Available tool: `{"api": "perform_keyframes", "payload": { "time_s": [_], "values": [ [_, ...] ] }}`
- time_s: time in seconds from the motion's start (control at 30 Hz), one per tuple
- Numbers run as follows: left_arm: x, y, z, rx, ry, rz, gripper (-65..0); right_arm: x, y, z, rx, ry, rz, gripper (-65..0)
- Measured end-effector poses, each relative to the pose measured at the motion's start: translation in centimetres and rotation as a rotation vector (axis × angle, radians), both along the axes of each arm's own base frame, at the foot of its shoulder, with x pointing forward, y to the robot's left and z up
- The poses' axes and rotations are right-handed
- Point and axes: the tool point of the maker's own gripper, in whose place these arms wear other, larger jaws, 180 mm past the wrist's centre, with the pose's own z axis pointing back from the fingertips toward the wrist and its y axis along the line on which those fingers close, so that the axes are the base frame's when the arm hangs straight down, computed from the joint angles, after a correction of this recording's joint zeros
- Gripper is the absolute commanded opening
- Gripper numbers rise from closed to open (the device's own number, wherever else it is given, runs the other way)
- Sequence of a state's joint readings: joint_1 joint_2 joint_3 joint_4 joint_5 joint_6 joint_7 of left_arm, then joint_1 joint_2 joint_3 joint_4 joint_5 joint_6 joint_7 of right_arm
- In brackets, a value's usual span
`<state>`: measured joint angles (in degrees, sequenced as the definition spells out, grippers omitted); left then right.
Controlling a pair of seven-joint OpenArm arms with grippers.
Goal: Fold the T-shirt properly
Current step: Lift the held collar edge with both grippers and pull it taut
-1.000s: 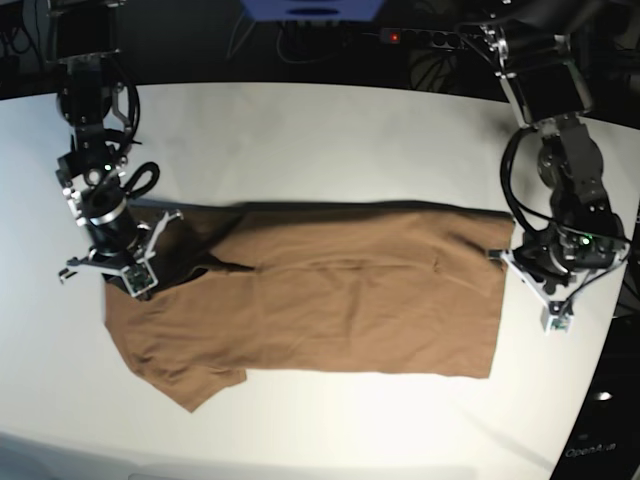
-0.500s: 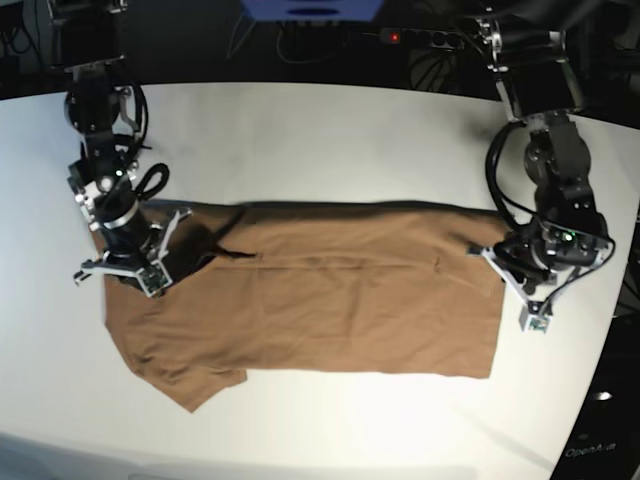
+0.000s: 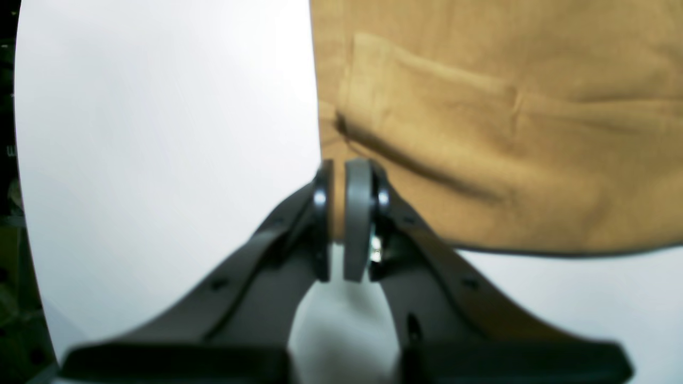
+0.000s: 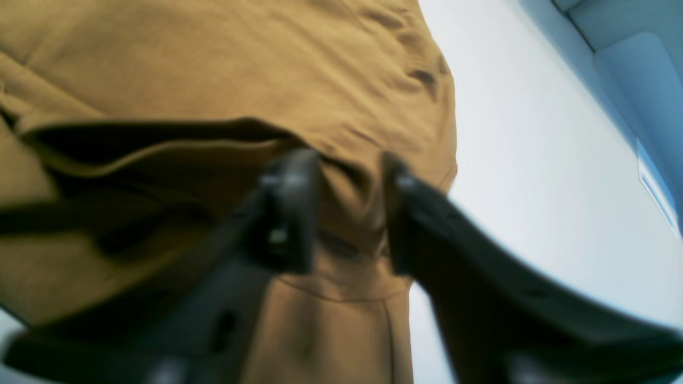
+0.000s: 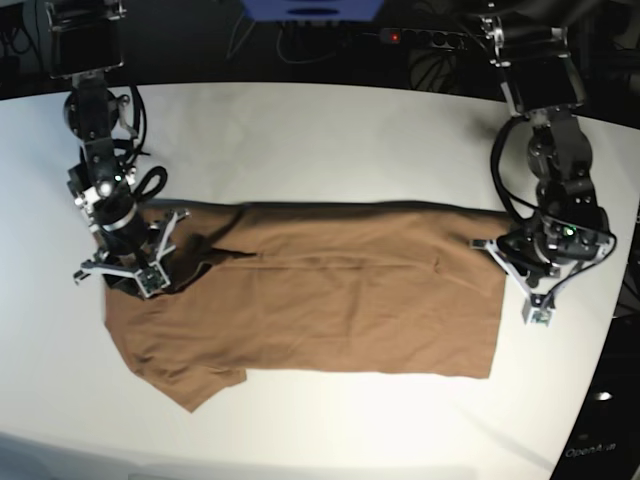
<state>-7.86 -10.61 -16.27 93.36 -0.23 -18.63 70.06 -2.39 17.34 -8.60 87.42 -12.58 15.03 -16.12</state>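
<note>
T-shirt (image 4: 331, 69) lies under parted right tool (image 4: 347, 213).

We see the right pincer (image 4: 349, 208), its dark jaws parted, over a rumpled T-shirt (image 4: 224, 69) on a white tabletop (image 4: 533, 160).

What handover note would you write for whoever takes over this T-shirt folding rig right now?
Left gripper: jaws shut, at the T-shirt's hem-side corner; a sliver of cloth shows between them, so it may be pinching the edge, not certain.
Right gripper: jaws parted over bunched cloth at the collar end, not clamping it.
T-shirt: lies lengthwise on the white table, one long fold along the far edge; a sleeve sticks out near the front corner.
Done: first lengthwise fold, apparently.
Left: tuck the sleeve, fold the near side, then fold across.
</note>
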Motion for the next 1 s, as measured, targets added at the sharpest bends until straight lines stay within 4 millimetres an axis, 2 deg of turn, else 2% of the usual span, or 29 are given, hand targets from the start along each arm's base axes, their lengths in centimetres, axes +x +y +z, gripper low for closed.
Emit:
{"api": "perform_keyframes", "payload": {
  "time_s": [0.1,0.17,0.23,0.33,0.4,0.5,0.53,0.7,0.83,1.0],
  "values": [
    [-0.3,0.0,-0.3,0.001,0.009,0.000,-61.4,-0.3,-0.1,-0.1,-0.005,0.004,0.006,-22.6],
    [-0.2,0.0,-0.1,0.001,0.002,0.000,-61.4,-0.3,-0.4,0.2,-0.019,-0.003,0.011,-20.6],
    [-0.2,0.0,-0.1,0.001,0.003,0.000,-61.4,-0.1,-0.7,0.8,-0.024,-0.019,0.005,-21.9],
    [-0.3,-0.2,-0.2,0.010,0.010,-0.040,-61.4,-0.3,-1.6,0.9,-0.023,-0.020,-0.015,-29.6],
    [-0.3,-0.4,-0.3,0.013,0.014,-0.061,-61.4,-1.1,-2.8,-0.2,-0.030,0.008,-0.043,-40.9],
    [-0.3,-0.7,-0.4,0.008,0.015,-0.065,-61.4,-2.4,-3.8,-2.5,-0.035,0.079,-0.067,-61.8],
    [-0.3,-0.9,-0.4,0.003,0.015,-0.066,-61.4,-2.6,-3.9,-3.0,-0.035,0.092,-0.070,-65.0],
    [0.0,-1.8,-0.7,-0.015,-0.009,-0.081,-61.4,-2.3,-3.3,-2.9,-0.011,0.059,-0.043,-64.4],
    [-0.8,-1.8,-3.1,-0.040,0.052,-0.073,-61.4,-3.5,-3.5,-5.8,0.009,0.126,-0.058,-64.4],
    [-0.7,-2.0,-4.9,-0.072,0.047,-0.071,-61.4,-3.3,-3.3,-6.2,0.031,0.107,-0.043,-64.4]
  ]
}}
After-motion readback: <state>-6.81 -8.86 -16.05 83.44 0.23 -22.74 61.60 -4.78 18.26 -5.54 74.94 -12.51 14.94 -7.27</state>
